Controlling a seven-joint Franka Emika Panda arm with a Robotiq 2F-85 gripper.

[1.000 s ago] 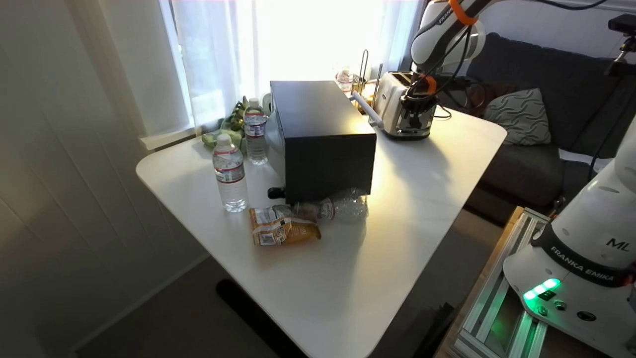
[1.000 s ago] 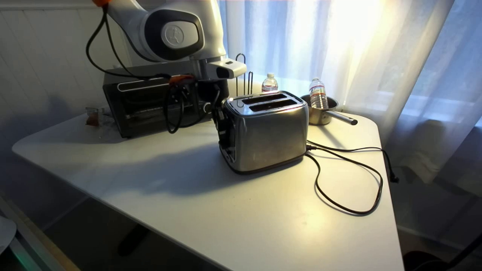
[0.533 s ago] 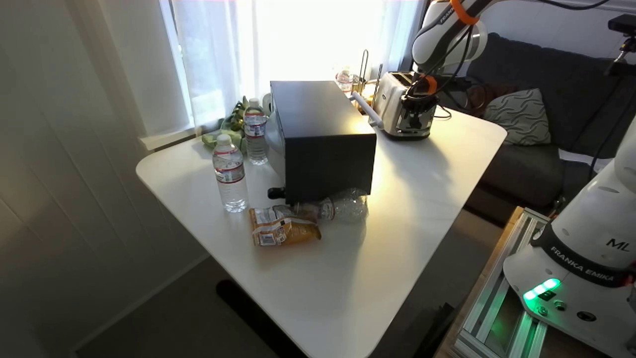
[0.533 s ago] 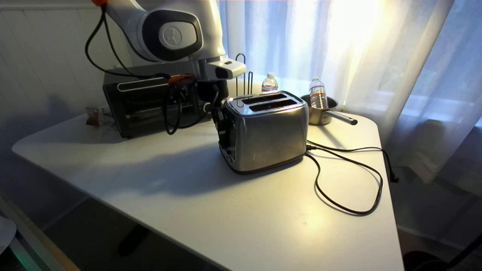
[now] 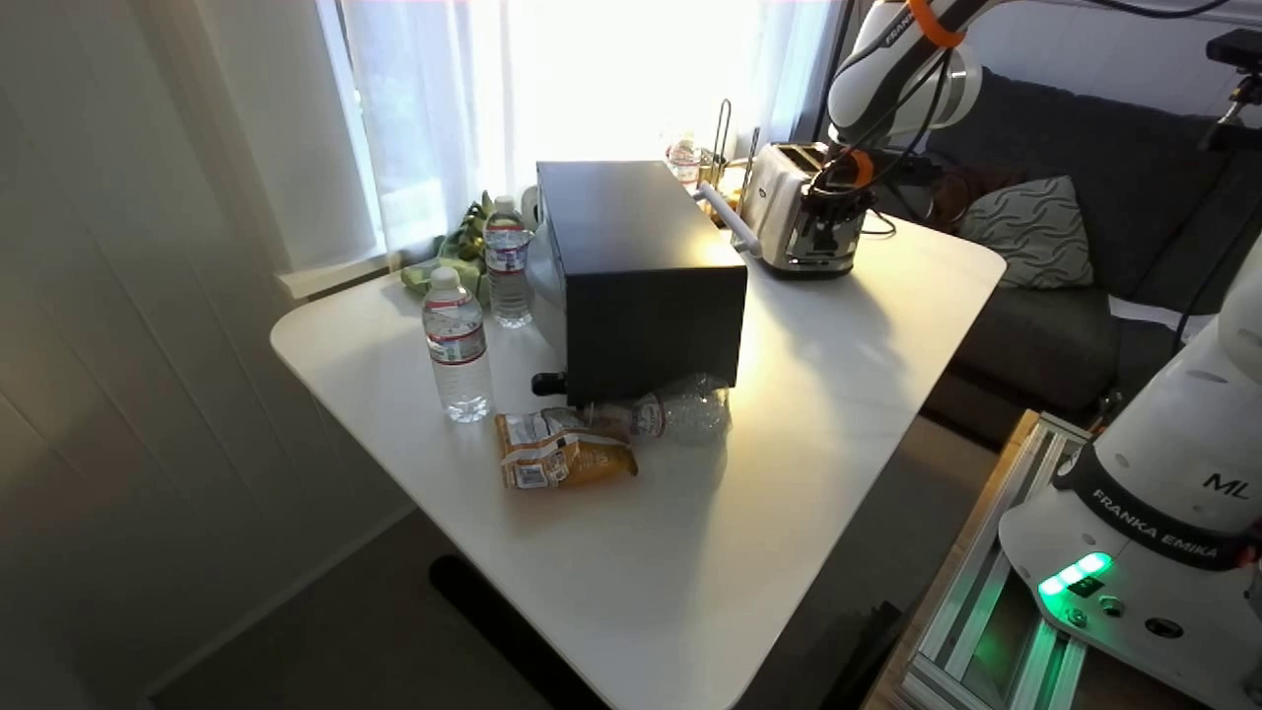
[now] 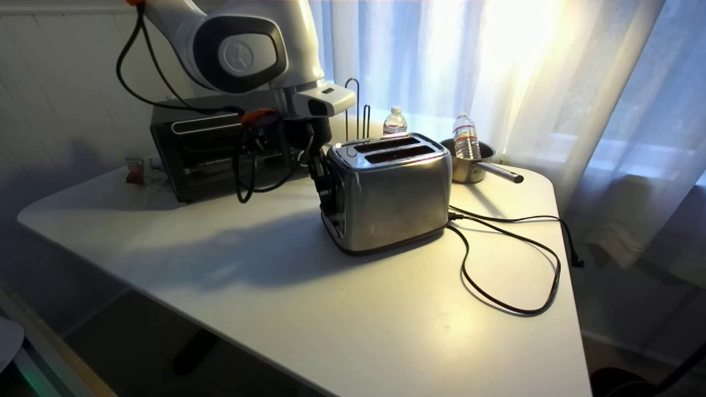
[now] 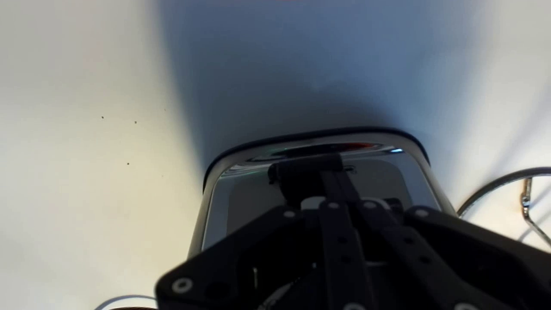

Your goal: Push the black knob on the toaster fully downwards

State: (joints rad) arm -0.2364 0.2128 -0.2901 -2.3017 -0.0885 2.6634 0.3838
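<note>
my closed pincer (image 7: pixel 338 176) stands at the narrow end of the toaster (image 6: pixel 397 204), shiny silver and round-edged with two dark slots, upright on the white table (image 6: pixel 386 320), its black knob (image 7: pixel 299 166) seemingly the dim bar beside my tips.

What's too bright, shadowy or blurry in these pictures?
In an exterior view, the window is washed out white; in an exterior view, warm glare marks the table, with shadow beside the toaster; in the wrist view, the fingers look dark, slightly blurry.
</note>
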